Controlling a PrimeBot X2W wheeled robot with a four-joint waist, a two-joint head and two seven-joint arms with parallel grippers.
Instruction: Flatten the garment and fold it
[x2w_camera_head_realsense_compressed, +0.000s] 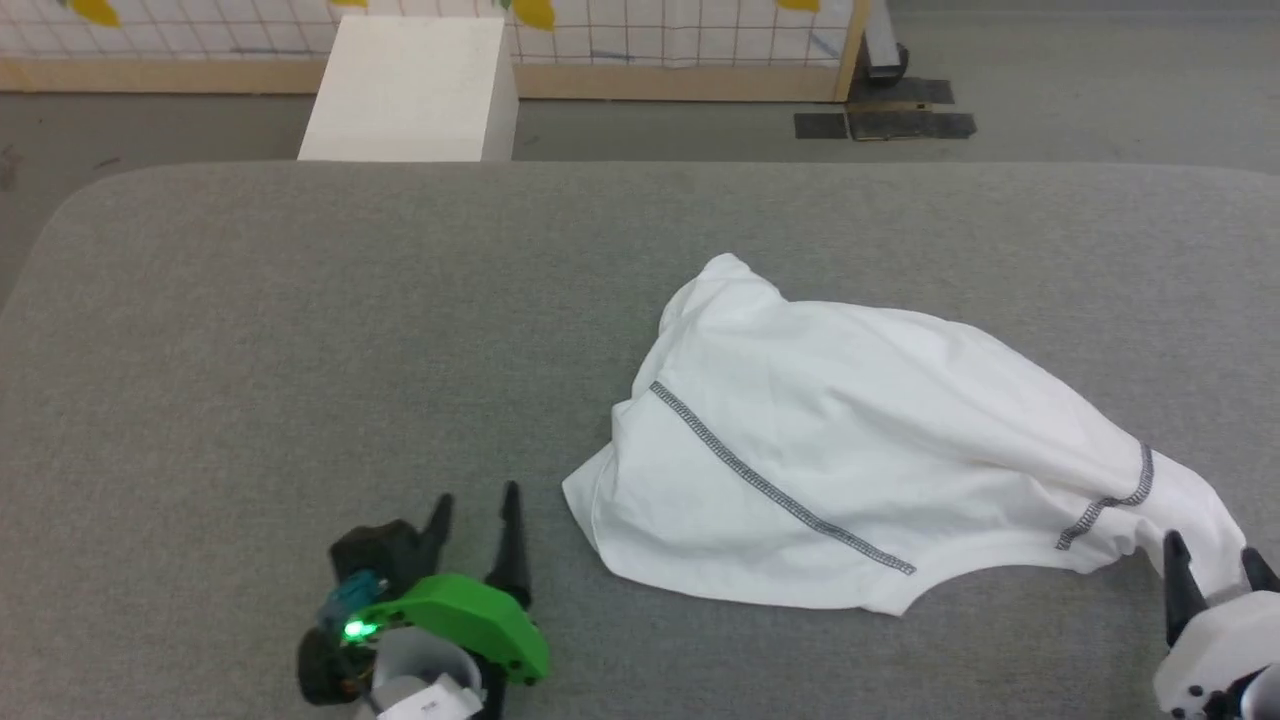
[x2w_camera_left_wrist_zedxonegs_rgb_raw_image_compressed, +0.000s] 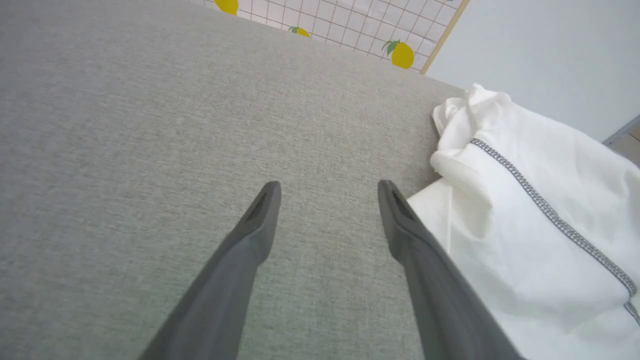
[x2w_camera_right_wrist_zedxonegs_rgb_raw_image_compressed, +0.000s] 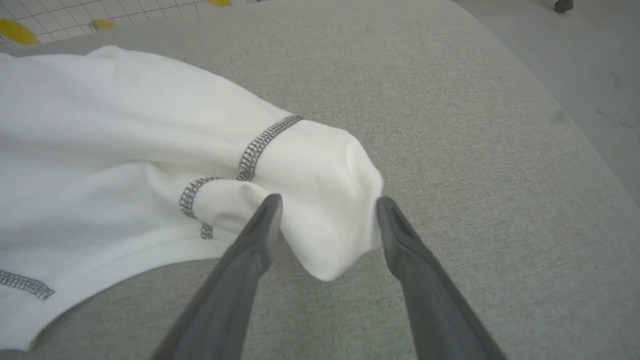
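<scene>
1. The garment lies crumpled on the grey tabletop, centre-right of the head view, and two dark stitched seams are showing.
2. The left tool, at the lower left, is wide and holds nothing; it is over bare tabletop, near the garment's edge.
3. The right tool, in the lower right corner, is also wide; a bunched end of the garment sits between its fingers, not clamped.
4. A white box stands beyond the tabletop, upper left.
</scene>
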